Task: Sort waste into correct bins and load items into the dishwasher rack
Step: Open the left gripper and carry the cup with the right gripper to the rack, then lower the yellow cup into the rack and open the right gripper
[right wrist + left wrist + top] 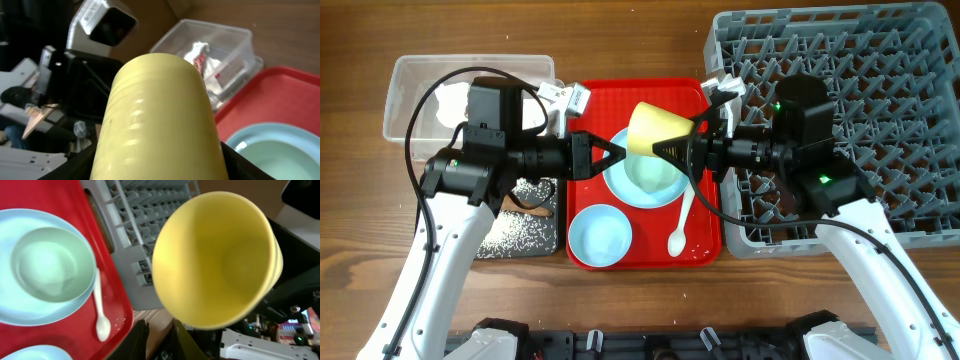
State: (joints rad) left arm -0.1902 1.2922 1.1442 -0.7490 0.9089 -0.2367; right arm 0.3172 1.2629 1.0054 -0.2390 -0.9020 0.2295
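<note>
1. Nearest, on the red tray (650,256), sit a small light-blue bowl (600,233) and the white spoon (680,224).
2. Behind them, a second bowl (655,178) rests in the plate (614,180).
3. Above the plate, the right fingers (672,150) grip the yellow cup (658,128), which is tipped sideways with its mouth toward the left fingers (618,152); I cannot tell whether those are open.
4. Farthest left, the clear tub (410,75) holds tissue (450,100); the rack (880,60) stands on the right.

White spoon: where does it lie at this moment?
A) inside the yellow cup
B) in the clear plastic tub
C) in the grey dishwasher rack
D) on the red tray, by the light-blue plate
D: the overhead view shows the white spoon lying flat on the red tray, just to the right of the light-blue plate.
</note>
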